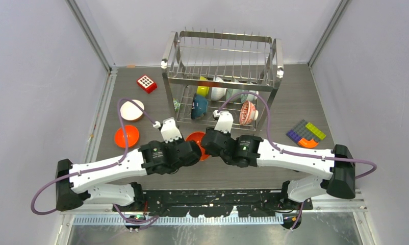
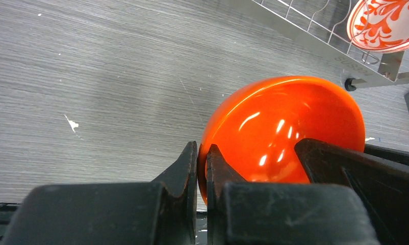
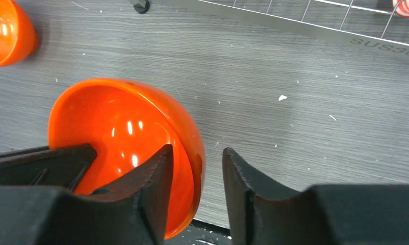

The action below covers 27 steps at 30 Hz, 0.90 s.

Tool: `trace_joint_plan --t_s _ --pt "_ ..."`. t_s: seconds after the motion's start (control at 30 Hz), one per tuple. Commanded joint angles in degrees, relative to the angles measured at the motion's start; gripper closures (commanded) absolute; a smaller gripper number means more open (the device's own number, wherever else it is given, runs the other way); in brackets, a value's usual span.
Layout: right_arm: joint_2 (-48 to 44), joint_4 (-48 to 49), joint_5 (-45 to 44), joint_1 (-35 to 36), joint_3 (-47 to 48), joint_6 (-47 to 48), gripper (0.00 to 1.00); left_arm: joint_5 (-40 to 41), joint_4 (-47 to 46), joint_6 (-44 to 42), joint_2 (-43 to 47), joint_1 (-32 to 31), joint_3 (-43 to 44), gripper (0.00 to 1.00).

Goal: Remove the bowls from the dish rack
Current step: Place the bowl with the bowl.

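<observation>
Left wrist view: you see the orange bowl (image 2: 284, 127) tipped on its side over the table (image 2: 90, 76), just in front of the dish rack (image 2: 314, 41). The left gripper (image 2: 201, 166) is clamped on its rim. In the right wrist view, the right gripper (image 3: 197, 153) straddles the rim's other side, fingers apart, one inside the bowl and one outside. From overhead, note several bowls in the rack's lower tier, including a red-and-white bowl (image 1: 248, 112). A second orange bowl (image 1: 126, 136) and a white bowl (image 1: 131, 109) sit on the table left of the rack.
</observation>
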<state>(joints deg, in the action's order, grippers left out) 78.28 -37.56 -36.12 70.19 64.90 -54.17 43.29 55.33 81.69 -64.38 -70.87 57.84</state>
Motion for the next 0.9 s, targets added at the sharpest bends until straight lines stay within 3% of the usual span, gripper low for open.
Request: trace_joint_plan --t_s 0.0,0.13,0.27,0.43,0.63,0.87 --pt "-1.12 2.54 1.04 0.26 2.53 1.01 0.45 1.89 0.11 0.95 2.60 0.66 -0.20 1.00" --pt "-4.76 2.13 0.78 0.26 1.37 3.62 0.26 0.62 0.85 -2.66 5.98 4.92 -0.80 1.00" --pt "-10.55 0.74 -0.62 0.28 -0.64 7.33 0.19 -2.84 0.26 -9.73 12.58 14.99 -2.74 1.00" --pt "-18.29 3.16 -3.90 0.25 -8.15 10.49 0.18 -3.87 3.26 -17.38 18.50 27.33 -1.99 1.00" --pt "-26.47 14.49 -6.44 0.29 -20.87 11.90 0.18 -7.61 6.41 -21.74 19.72 40.72 -2.88 1.00" --pt "-31.19 16.37 -8.87 0.28 -23.47 15.80 0.19 -16.33 2.35 -23.08 19.38 57.13 -6.95 1.00"
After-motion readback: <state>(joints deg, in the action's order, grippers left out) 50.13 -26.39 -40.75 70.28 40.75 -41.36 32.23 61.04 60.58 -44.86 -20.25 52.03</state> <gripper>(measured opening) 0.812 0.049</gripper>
